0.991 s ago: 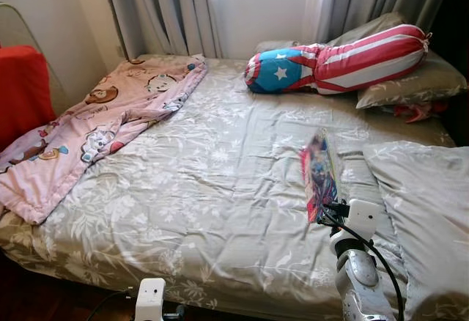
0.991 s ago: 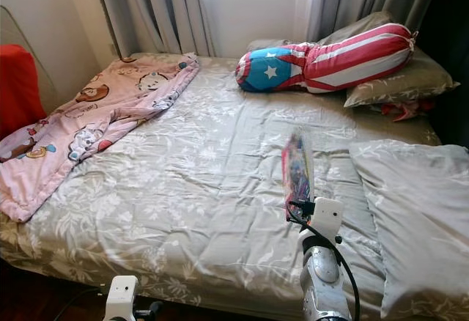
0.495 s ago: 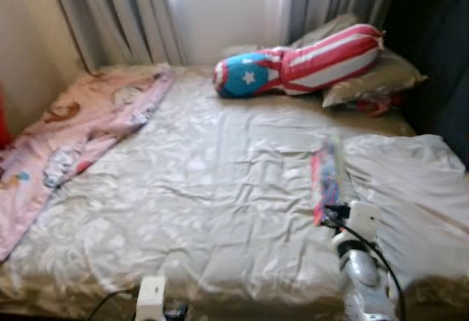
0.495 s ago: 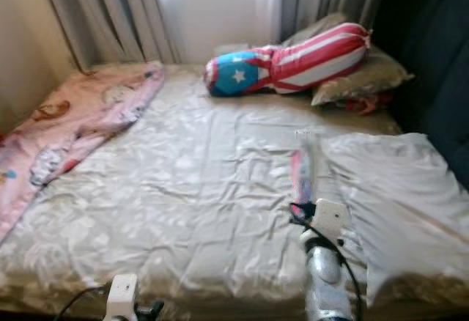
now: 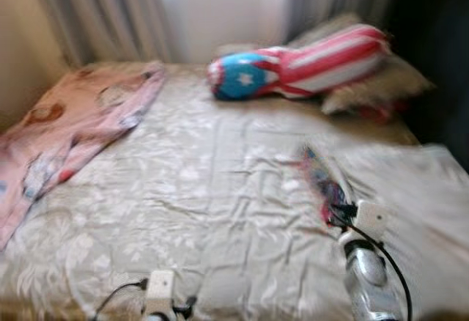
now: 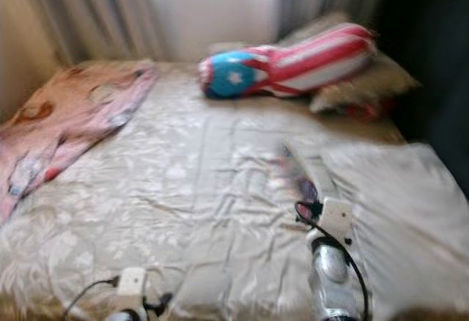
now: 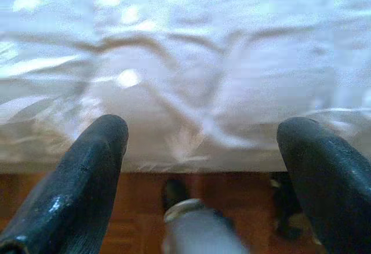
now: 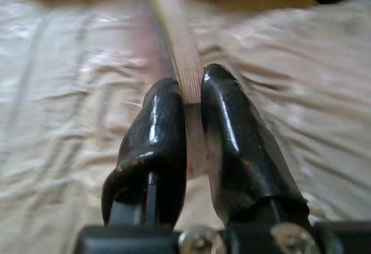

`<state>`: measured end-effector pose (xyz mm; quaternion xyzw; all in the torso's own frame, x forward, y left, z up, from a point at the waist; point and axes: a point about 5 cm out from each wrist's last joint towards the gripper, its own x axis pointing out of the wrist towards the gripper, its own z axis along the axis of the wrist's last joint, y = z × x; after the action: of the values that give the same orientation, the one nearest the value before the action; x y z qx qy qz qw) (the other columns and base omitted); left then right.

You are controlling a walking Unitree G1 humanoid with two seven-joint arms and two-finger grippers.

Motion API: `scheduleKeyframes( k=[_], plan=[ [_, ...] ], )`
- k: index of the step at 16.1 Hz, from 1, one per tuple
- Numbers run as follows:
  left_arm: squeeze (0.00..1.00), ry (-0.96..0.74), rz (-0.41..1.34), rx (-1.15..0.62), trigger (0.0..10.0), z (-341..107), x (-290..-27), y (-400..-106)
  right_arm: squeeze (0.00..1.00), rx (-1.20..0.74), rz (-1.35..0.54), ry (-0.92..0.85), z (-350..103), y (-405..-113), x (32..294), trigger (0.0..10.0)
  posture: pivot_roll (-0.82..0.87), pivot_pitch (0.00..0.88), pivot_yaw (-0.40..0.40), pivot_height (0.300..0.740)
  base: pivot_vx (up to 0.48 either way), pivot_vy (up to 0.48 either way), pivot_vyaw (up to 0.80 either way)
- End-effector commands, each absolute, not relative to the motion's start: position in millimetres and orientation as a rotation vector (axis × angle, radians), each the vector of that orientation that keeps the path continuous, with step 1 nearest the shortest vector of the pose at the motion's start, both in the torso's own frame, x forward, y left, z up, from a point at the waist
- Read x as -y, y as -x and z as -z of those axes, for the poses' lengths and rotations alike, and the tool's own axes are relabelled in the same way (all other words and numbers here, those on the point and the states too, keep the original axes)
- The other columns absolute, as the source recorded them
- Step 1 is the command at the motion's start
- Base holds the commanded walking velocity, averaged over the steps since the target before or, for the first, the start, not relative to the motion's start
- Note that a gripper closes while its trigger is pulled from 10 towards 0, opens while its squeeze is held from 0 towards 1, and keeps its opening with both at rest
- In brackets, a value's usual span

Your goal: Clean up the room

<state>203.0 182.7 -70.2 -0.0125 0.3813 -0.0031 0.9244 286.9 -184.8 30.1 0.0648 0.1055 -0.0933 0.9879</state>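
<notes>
— Two black fingers of the right gripper (image 8: 194,100) pinch the thin colourful book (image 5: 322,182), above the grey floral bed (image 5: 198,211).

— And the left gripper (image 7: 203,149)?

— Spread wide, low at the bed's edge.

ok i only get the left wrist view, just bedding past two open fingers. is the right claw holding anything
Observer: yes, the right claw is shut on a thin, flat colourful item, too blurred to name, held edge-up above the bed.
Operator: whats further up the bed past it
Observer: a red, white and blue bolster with a star lies across the head end, against a grey pillow.
Operator: and over on the left side
Observer: a pink cartoon blanket is spread along the bed's left edge.
</notes>
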Motion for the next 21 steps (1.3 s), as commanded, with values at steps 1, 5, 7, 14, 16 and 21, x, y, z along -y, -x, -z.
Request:
scheduleKeyframes(
  k=[1,5,7,14,16,21],
  plan=[
    [0.00,0.015,-0.024,-0.791,10.0,72,-192,-197,0.00,-0.159,0.159,-0.142,-39,-291,176,10.0,-0.06,0.000,0.012,0.740,0.000,0.000,0.00],
    [0.00,0.071,-0.078,-0.586,10.0,48,-199,-227,0.00,-0.179,0.133,-0.140,-35,-288,172,10.0,-0.05,0.000,0.016,0.740,0.000,0.000,0.00],
    [0.00,0.082,-0.081,-0.499,10.0,38,-201,-235,0.00,-0.180,0.109,-0.149,-35,-288,169,10.0,-0.06,0.000,0.023,0.740,0.000,0.000,0.00],
    [0.00,0.100,-0.088,-0.322,10.0,18,-211,-247,0.00,-0.185,-0.085,-0.210,-35,-287,145,10.0,-0.06,0.000,0.032,0.740,0.000,0.000,0.00],
    [0.00,0.109,-0.061,-0.259,10.0,5,-201,-260,0.00,-0.191,-0.077,-0.202,-34,-287,147,10.0,-0.07,0.000,0.033,0.740,0.000,0.000,0.00],
    [0.00,0.118,-0.024,-0.220,10.0,-2,-193,-266,0.00,-0.251,-0.069,-0.142,-27,-286,148,10.0,-0.07,0.000,0.041,0.720,0.000,0.000,0.00]
  ],
)
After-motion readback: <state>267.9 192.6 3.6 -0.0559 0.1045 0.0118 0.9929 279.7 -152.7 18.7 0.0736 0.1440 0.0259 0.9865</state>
